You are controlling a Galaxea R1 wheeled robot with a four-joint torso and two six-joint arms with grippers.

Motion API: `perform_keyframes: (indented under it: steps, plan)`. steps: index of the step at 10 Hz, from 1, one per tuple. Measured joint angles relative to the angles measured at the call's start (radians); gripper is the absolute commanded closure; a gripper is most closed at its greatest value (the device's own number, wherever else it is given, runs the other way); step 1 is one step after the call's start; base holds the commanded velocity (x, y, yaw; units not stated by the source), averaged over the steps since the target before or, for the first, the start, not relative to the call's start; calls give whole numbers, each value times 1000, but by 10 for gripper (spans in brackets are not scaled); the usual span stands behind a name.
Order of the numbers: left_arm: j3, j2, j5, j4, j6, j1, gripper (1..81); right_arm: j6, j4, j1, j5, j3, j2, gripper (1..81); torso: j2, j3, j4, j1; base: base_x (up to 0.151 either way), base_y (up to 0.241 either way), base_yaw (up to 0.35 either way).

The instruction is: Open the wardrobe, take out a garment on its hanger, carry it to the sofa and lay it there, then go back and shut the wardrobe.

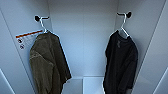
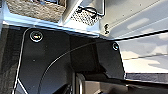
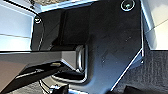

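The wardrobe (image 1: 83, 37) stands open, its white interior spanning the head view. At the right of the frame the black garment (image 1: 121, 65) hangs on a thin white hanger (image 1: 124, 27), whose hook catches a dark peg (image 1: 128, 14) on the right inner wall at the upper right. At the left, an olive-brown fuzzy jacket (image 1: 47, 65) hangs from another white hanger (image 1: 43, 25) on a peg (image 1: 37, 18) at the upper left. A label with an orange stripe (image 1: 26, 37) sits on the left wall just beside the jacket. The right hand is open wide; for the left hand, I cannot tell whether it is wide or narrow.
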Motion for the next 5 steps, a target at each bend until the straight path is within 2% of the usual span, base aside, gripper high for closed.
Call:
perform_keyframes:
  steps: [3,4,5]
  plan:
    - [48,-24,13,-1,0,-95,10,0,0,-8,0,0,5,10,0,12,-85,0,0,0,0]
    - [51,-24,17,-1,0,-124,10,0,0,-11,-1,0,6,10,0,14,-100,0,0,0,0]
    - [50,-24,37,-1,-1,-141,10,0,1,-14,-2,0,9,10,0,14,-102,0,0,0,0]
